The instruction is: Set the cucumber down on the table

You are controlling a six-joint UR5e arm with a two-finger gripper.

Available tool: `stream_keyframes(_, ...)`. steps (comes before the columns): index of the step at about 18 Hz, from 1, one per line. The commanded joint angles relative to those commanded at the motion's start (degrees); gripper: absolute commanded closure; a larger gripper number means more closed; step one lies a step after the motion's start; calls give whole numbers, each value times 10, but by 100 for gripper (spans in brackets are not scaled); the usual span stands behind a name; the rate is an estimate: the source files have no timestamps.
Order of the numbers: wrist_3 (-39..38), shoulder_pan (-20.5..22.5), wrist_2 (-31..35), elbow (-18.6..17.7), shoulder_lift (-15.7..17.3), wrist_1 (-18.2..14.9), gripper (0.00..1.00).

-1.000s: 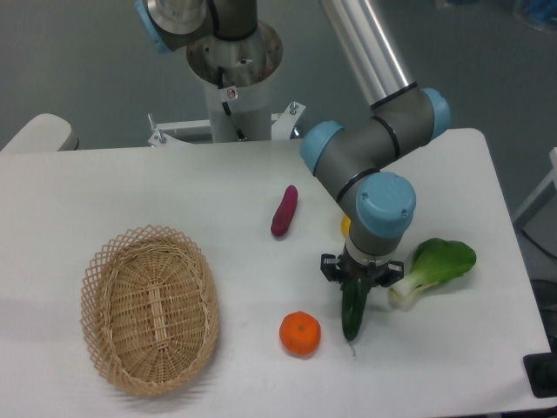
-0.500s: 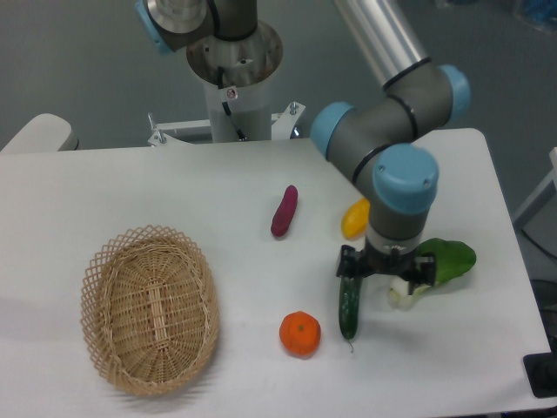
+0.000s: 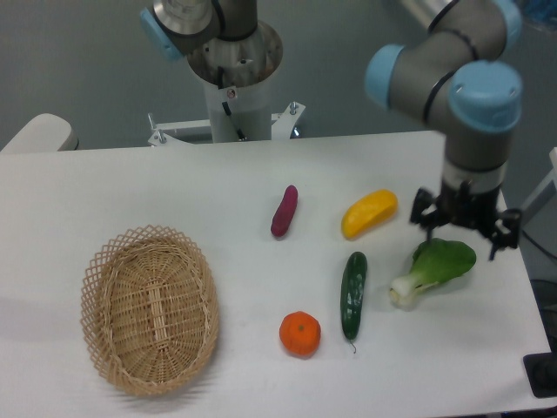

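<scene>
Since the cucumber [image 3: 352, 294] is seen lying flat on the table [image 3: 130, 187] between orange [image 3: 299, 333] and bok choy [image 3: 433, 268], with the gripper [image 3: 466, 228] spread empty above, only a leaf could be snagged.

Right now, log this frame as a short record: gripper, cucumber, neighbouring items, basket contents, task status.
gripper: two-finger gripper, open, empty, above the leafy green bok choy
cucumber: slim dark green cucumber lying flat on the white table, released
neighbours: round orange to its left, yellow vegetable behind it, purple sweet potato farther left
basket: oval woven wicker basket, nothing inside
task status: appears done
</scene>
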Motion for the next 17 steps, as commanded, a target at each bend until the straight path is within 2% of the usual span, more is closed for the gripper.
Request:
stream_keyframes(4, 68, 11, 0, 0, 11, -27, 0)
stream_keyframes(9, 132, 12, 3, -6, 12, -35, 0)
stream_keyframes(17, 141, 7, 4, -24, 19, -31, 0)
